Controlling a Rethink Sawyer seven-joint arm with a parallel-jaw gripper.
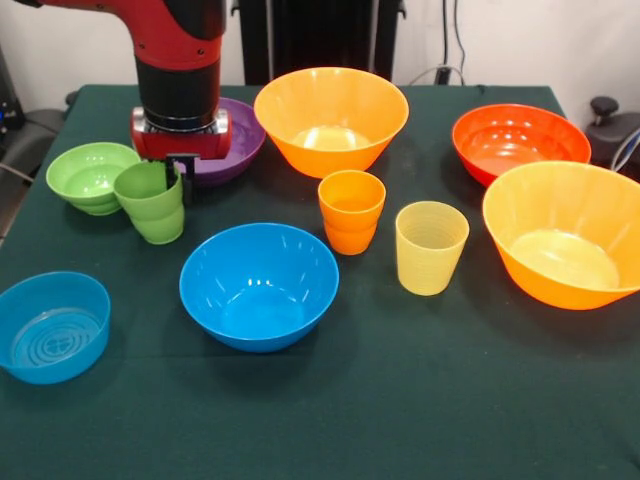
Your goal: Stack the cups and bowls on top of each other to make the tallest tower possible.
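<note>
My gripper (178, 186) hangs over the table's left side, its fingers closed on the right rim of the green cup (150, 205), which leans slightly. The small green bowl (88, 177) stands just left of that cup, and the purple bowl (240, 140) is partly hidden behind the gripper. The orange cup (351, 210) and pale yellow cup (430, 247) stand upright mid-table. The medium blue bowl (258, 285) and the translucent blue bowl (52, 325) are nearer the camera. No stacked tower shows; every piece stands singly.
One big orange bowl (330, 118) sits at the far middle and another (565, 235) at the right edge. The red-orange bowl (520, 140) is behind the right one. The dark green table cloth (400, 400) is bare toward the camera.
</note>
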